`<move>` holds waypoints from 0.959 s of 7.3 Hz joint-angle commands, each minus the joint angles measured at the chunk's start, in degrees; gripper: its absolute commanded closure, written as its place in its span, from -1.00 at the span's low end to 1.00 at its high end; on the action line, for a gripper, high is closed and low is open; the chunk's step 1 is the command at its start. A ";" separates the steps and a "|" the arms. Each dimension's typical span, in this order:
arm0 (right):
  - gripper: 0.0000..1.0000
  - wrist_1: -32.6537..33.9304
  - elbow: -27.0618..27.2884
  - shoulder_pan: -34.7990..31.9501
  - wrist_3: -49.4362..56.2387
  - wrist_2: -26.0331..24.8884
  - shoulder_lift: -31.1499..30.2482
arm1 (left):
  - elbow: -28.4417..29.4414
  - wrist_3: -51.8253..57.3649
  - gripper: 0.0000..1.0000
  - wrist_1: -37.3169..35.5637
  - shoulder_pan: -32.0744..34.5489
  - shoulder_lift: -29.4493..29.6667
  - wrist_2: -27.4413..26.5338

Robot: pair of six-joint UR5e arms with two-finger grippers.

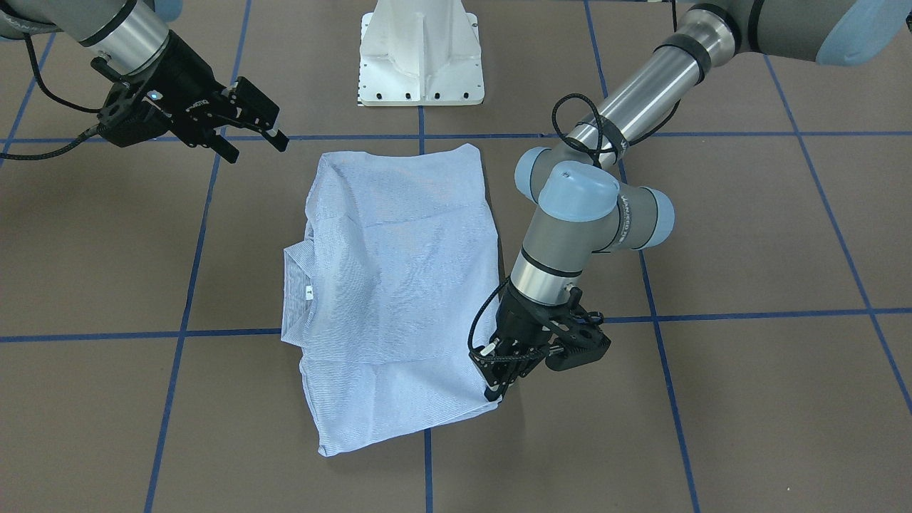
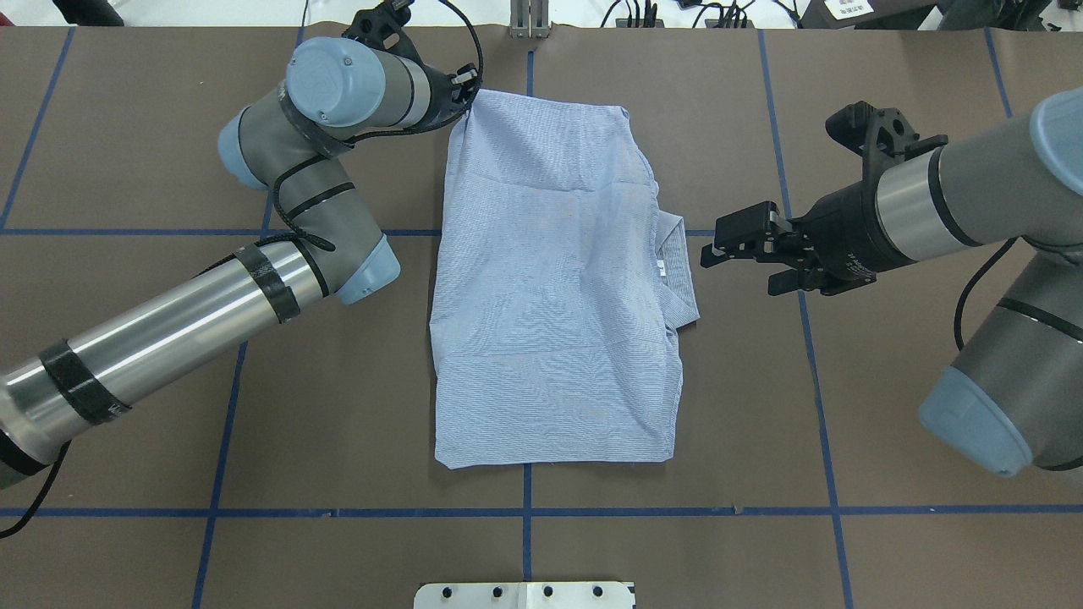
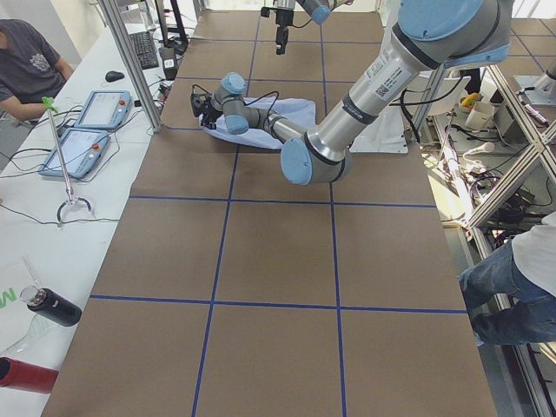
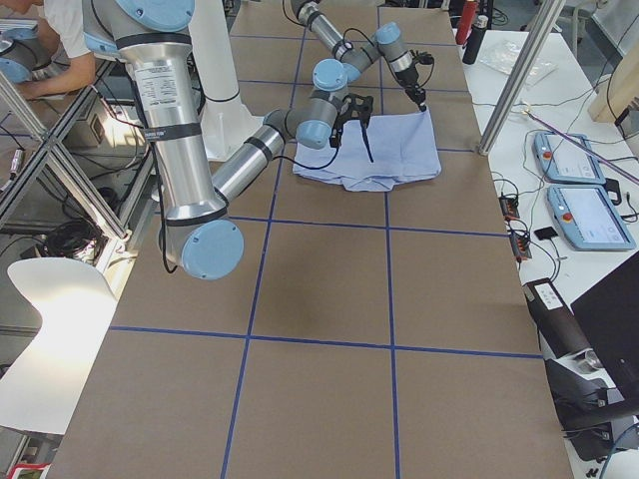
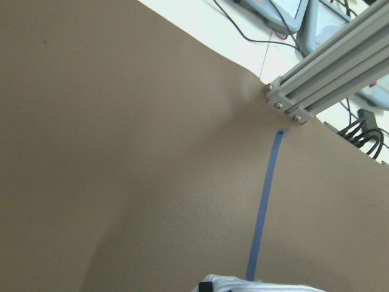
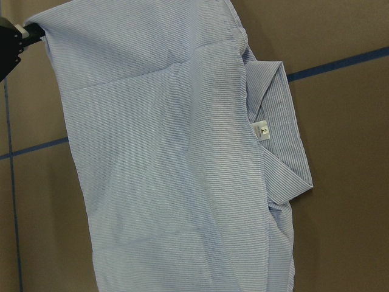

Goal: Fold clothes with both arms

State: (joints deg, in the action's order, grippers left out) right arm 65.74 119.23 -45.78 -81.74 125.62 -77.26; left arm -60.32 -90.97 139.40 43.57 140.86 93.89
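The light blue striped shirt (image 1: 399, 285) lies folded into a rough rectangle on the brown table, back side up (image 2: 550, 279). Its collar (image 2: 677, 271) and white neck tag (image 6: 264, 131) stick out on one side. My left gripper (image 1: 495, 392) is raised above the table at the shirt's far corner (image 2: 465, 85) and looks shut on the shirt's edge there. A bit of cloth shows at the bottom of the left wrist view (image 5: 243, 285). My right gripper (image 2: 736, 269) is open and empty, raised beside the collar side (image 1: 256, 148), apart from the shirt.
The white pedestal base (image 1: 420, 57) stands at the robot's edge of the table. Blue tape lines (image 2: 526, 512) grid the brown surface. An aluminium frame post (image 5: 328, 73) and operators' tablets (image 3: 87, 109) are beyond the far edge.
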 commanded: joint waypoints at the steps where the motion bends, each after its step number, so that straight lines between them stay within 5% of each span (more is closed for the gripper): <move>1: -1.00 0.00 -0.66 -0.01 0.26 -0.03 0.00 | 1.69 0.00 0.91 3.07 0.11 0.47 -1.96; 2: -1.00 0.00 -1.36 0.08 0.35 -0.12 0.09 | 1.70 2.44 -0.98 3.07 0.11 0.47 -1.96; 3: -1.00 0.09 -1.89 0.25 1.22 -1.25 0.09 | 1.35 4.38 -1.00 3.07 0.37 0.47 -1.52; 5: -1.00 0.87 -6.70 1.30 5.18 -4.07 4.89 | -0.50 11.48 -1.00 2.20 4.83 -1.62 11.33; 7: -1.00 0.96 -13.90 2.79 5.27 -5.29 11.13 | -12.22 14.22 -1.00 2.02 5.73 -12.74 12.90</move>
State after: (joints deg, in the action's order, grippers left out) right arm 66.58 109.64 -43.93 -76.72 121.33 -69.88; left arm -66.11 -79.07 141.61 48.52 134.35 105.21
